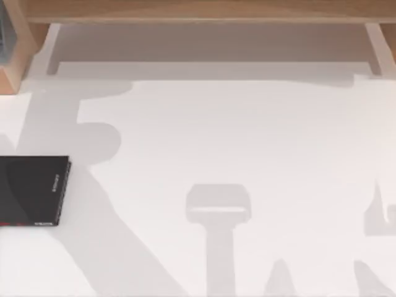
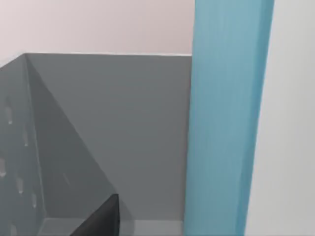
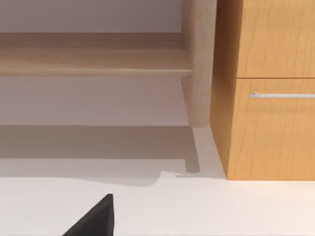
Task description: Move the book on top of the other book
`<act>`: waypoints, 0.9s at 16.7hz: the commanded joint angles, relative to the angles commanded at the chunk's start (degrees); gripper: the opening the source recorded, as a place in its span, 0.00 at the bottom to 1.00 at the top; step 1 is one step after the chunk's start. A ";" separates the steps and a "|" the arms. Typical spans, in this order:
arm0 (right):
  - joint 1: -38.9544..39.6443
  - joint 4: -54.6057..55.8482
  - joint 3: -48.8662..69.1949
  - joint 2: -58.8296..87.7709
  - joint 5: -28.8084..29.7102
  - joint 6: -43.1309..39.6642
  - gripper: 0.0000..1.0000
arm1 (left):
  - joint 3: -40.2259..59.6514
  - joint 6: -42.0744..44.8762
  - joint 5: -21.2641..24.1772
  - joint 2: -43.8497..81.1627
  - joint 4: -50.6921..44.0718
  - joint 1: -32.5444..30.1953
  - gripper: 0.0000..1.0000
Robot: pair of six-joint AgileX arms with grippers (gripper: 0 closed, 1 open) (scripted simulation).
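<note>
The other book (image 1: 32, 189), thin, flat and black with small white lettering on its spine, lies on the white table at the top view's left edge. The book (image 2: 227, 118) appears in the left wrist view as a tall teal-blue band standing upright against the grey wall (image 2: 118, 128) of a compartment. A dark part of my left gripper (image 2: 100, 220) juts into that view, short of the teal book and apart from it. A dark part of my right gripper (image 3: 95, 220) hangs over the white table, facing the wooden furniture, with nothing near it.
A wooden shelf (image 1: 204, 12) runs along the table's far edge, with a wooden upright and a grey compartment (image 1: 5, 31) at the far left. A wooden drawer unit with a metal handle (image 3: 280, 95) stands at the right. Arm shadows fall across the table.
</note>
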 joint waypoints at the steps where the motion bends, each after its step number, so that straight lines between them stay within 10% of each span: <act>1: 0.00 0.00 0.00 0.00 0.00 0.00 1.00 | 0.00 0.00 0.00 0.00 0.00 0.00 0.77; 11: 0.00 0.00 0.00 0.00 0.00 0.00 1.00 | 0.00 0.00 0.00 0.00 0.00 0.00 0.02; 15: 0.00 0.00 0.00 0.00 0.00 0.00 1.00 | 0.00 0.00 0.00 0.00 0.00 0.00 0.00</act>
